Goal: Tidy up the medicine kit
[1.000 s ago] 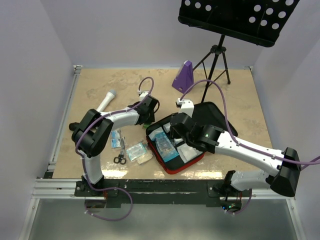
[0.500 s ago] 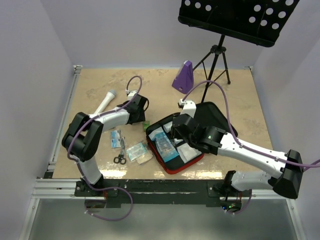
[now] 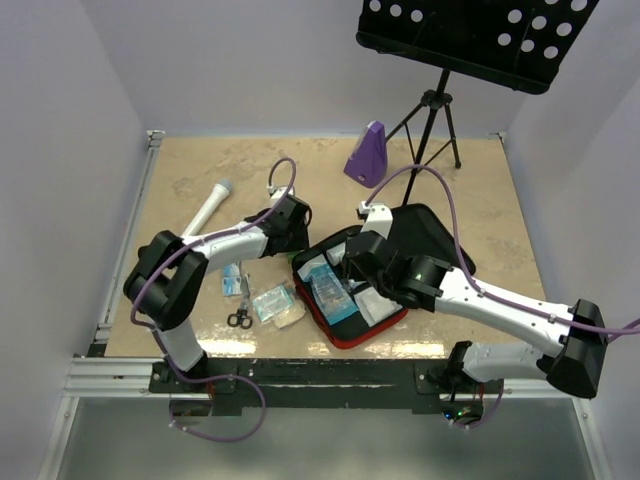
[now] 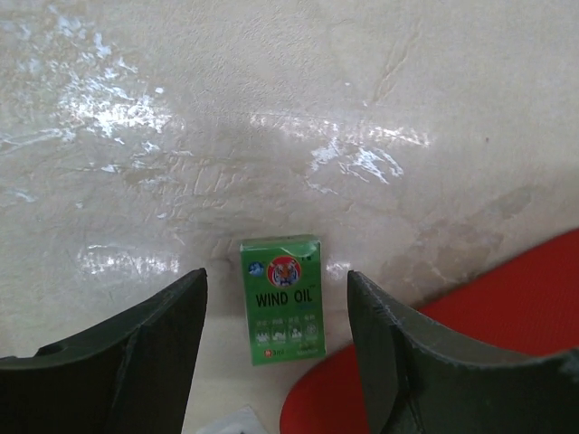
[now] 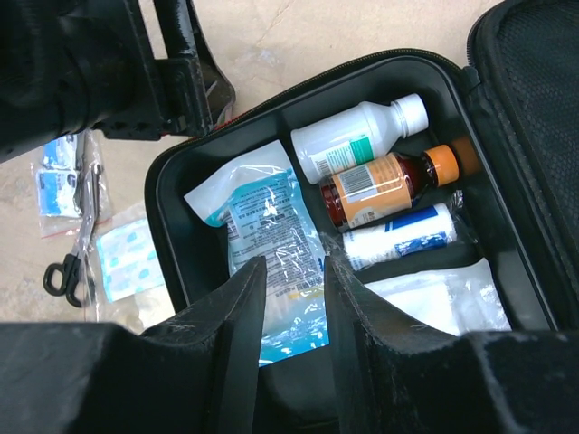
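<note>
Leftward, found left jaws spread wide over the desk (image 4: 271, 136), straddling a green oil box (image 4: 282, 300) without touching it; red shell of the medicine kit (image 4: 516, 316) just beside that box. Located kit (image 3: 428, 228) centre-right on desk, open, lid back. Found right jaws narrowly parted above its packed tray, clamping nothing visible. Judged soft-walled, light, slightly springy; best pinched at rim.

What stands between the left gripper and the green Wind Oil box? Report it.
Nothing visible. The Wind Oil box lies flat on the table, untouched, framed by the open left gripper. The red edge of the medicine kit is close beside it.
</note>
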